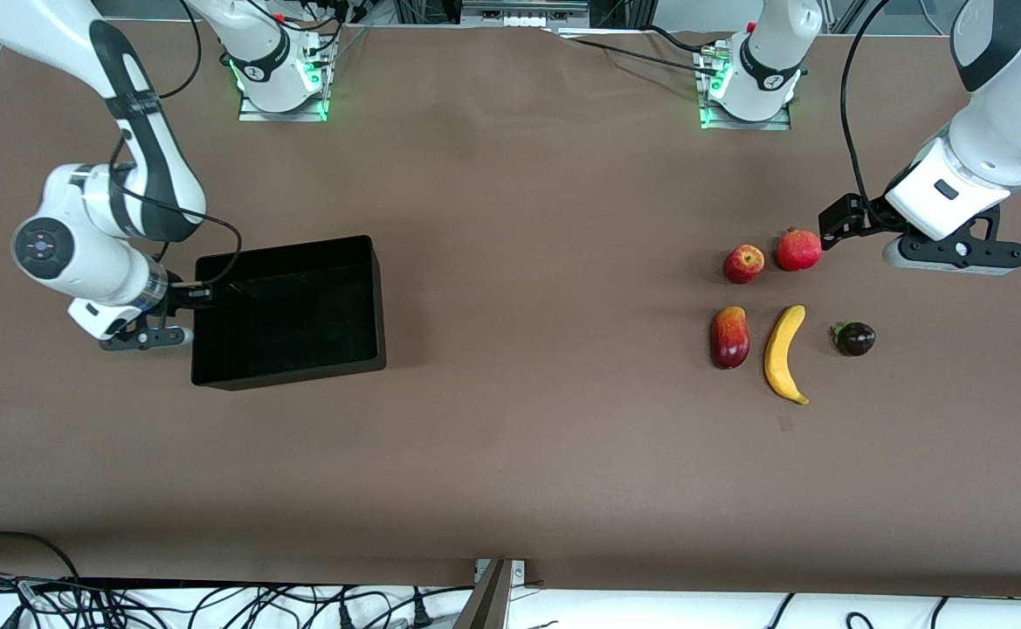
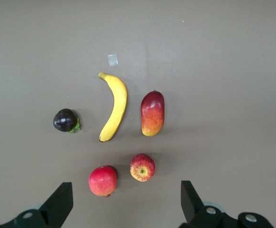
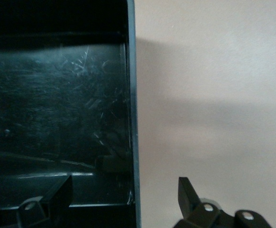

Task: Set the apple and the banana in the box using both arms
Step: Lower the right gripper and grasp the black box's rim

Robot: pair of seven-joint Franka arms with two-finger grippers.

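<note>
The apple [image 1: 744,263] and the banana [image 1: 783,352] lie on the brown table toward the left arm's end. The banana is nearer the front camera than the apple. Both show in the left wrist view: apple [image 2: 142,167], banana [image 2: 115,107]. My left gripper [image 1: 955,255] is open and empty in the air over bare table beside that fruit group; in its own view [image 2: 126,187] the apple lies just ahead of it. The black box [image 1: 292,371] is empty, toward the right arm's end. My right gripper [image 1: 148,339] is open, one finger over the box floor [image 3: 57,95], one over the table, straddling the wall [image 3: 132,95].
A uniformly red round fruit with a crown tip [image 1: 798,250] sits beside the apple. A red-orange mango [image 1: 730,337] and a small dark fruit [image 1: 854,338] flank the banana. A small tape patch [image 1: 786,424] lies nearer the front camera than the banana. Cables run along the table's front edge.
</note>
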